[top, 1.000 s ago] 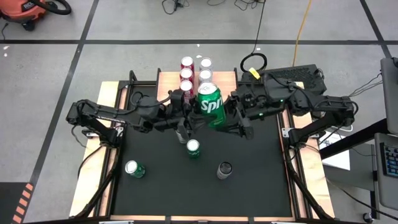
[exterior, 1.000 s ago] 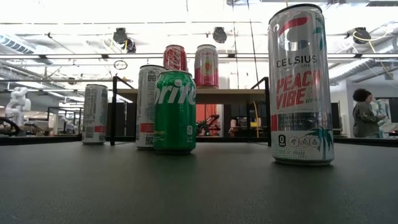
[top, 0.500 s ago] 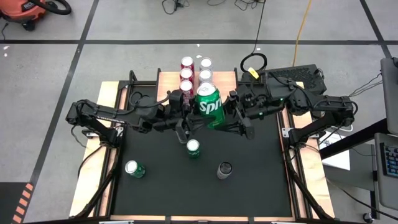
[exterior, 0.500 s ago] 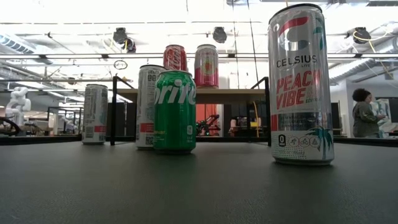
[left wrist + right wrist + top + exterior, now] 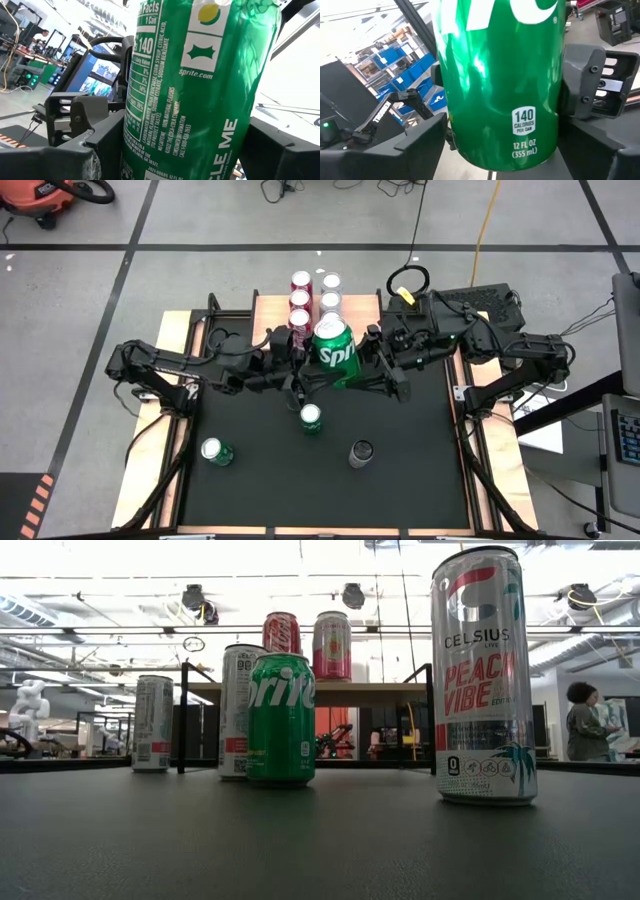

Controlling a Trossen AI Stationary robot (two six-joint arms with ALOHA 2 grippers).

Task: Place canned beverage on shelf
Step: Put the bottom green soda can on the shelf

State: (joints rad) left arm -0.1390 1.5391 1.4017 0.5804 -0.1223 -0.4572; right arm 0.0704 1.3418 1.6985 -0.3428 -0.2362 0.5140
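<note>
A green Sprite can hangs high above the black mat, between my two arms and just in front of the shelf. My left gripper comes at it from the table's left and is shut on it. My right gripper comes from the right and is also shut on it. The can leans with its top toward the far edge. Several red and pale cans stand upright on the shelf's wooden top. The low view shows neither gripper nor the held can. My left gripper pinches the Sprite can's side wall between its two fingers, reaching in from the table's left, slanting a little upward. The can is lifted clear and tilted. My right gripper pinches the can's lower side wall between its two fingers, coming level from the table's right.
On the mat stand another Sprite can, a green can at the near left and a tall Celsius can. The shelf's black legs rise at the mat's far edge. A person stands in the room behind.
</note>
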